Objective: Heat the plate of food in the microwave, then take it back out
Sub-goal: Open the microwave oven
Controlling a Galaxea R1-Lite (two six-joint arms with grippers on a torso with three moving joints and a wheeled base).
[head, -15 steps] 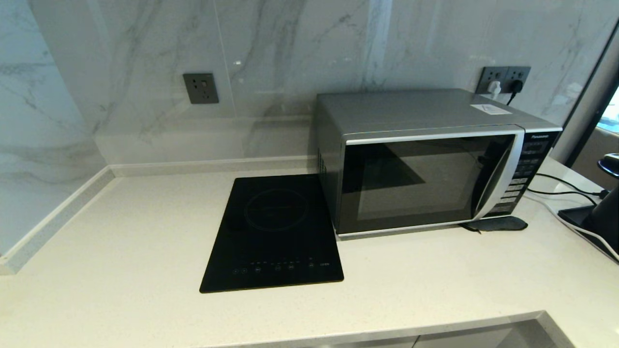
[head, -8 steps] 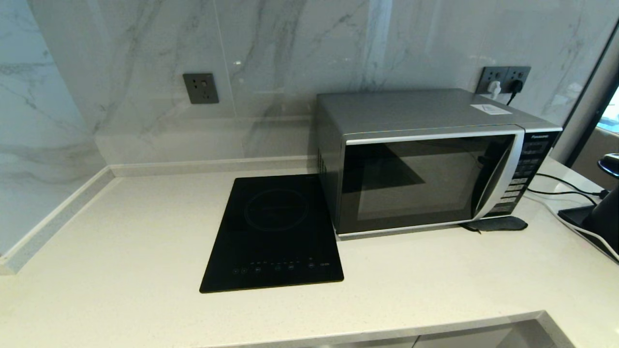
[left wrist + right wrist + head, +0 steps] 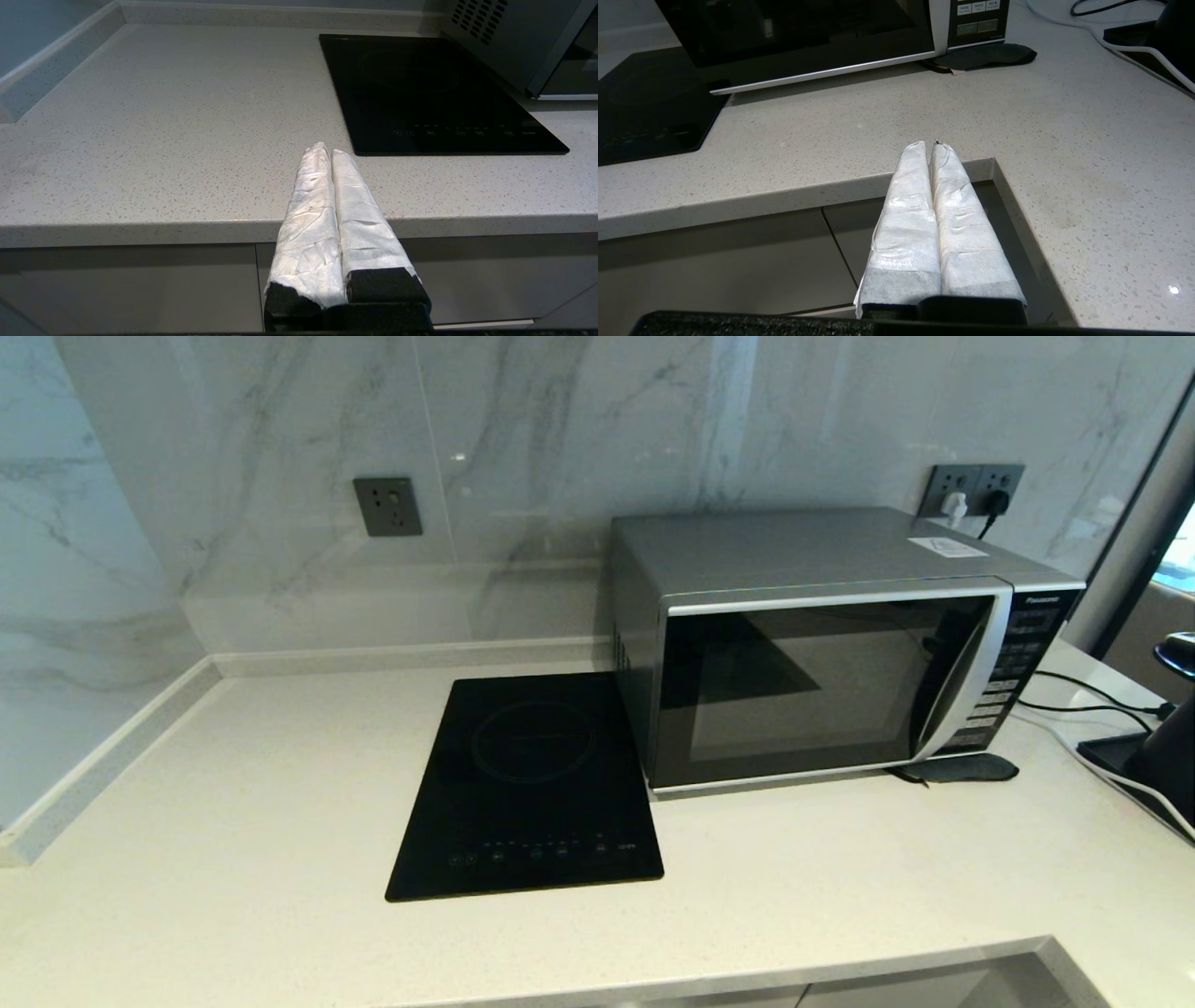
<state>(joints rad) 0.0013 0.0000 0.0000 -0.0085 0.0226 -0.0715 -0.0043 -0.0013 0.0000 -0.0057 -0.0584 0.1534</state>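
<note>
The silver-grey microwave stands at the back right of the counter with its dark glass door shut; its lower front and a corner show in the wrist views. The plate of food is out of view. My left gripper hangs shut and empty in front of the counter's edge, left of the hob. My right gripper is shut and empty too, at the counter's front edge before the microwave. Neither gripper shows in the head view.
A flat black induction hob lies left of the microwave. A dark pad sits under the microwave's right front corner. Cables and a black appliance are at the far right. The counter has an inner corner at its front right.
</note>
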